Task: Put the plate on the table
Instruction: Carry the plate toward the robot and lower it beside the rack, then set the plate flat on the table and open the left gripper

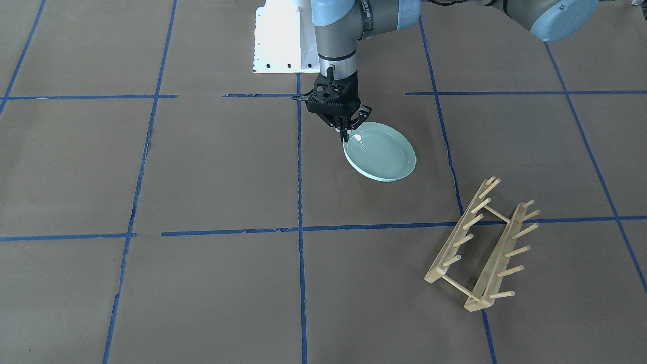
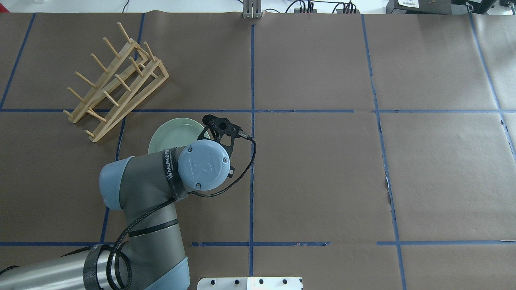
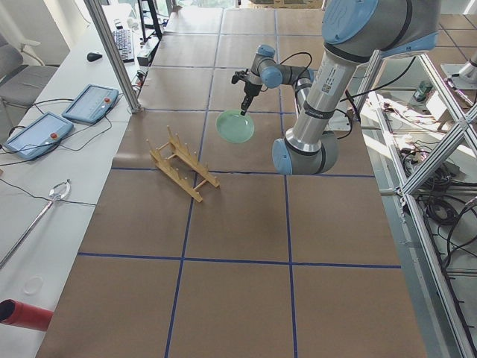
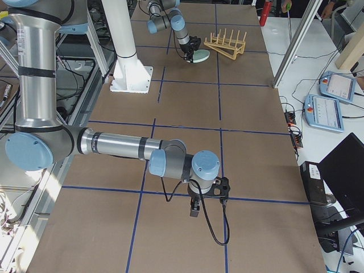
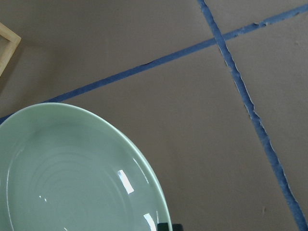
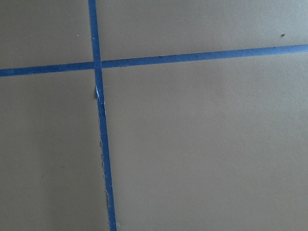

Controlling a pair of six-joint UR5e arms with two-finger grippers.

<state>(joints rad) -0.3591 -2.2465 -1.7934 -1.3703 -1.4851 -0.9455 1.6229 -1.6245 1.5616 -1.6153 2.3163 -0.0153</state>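
The pale mint-green plate (image 1: 380, 151) is held by its rim in my left gripper (image 1: 345, 133), which is shut on the edge nearest the robot base. The plate is slightly tilted and low over the brown paper table (image 1: 202, 167); I cannot tell if it touches. It also shows in the overhead view (image 2: 173, 135), partly hidden by my left wrist, and fills the lower left of the left wrist view (image 5: 72, 173). My right gripper (image 4: 194, 209) shows only in the exterior right view, low over the table far from the plate; I cannot tell if it is open or shut.
The wooden peg rack (image 1: 480, 247) stands on the table beside the plate, on the side away from the robot base; in the overhead view the rack (image 2: 115, 76) is at the back left. The white robot base (image 1: 280, 38) lies behind the left gripper.
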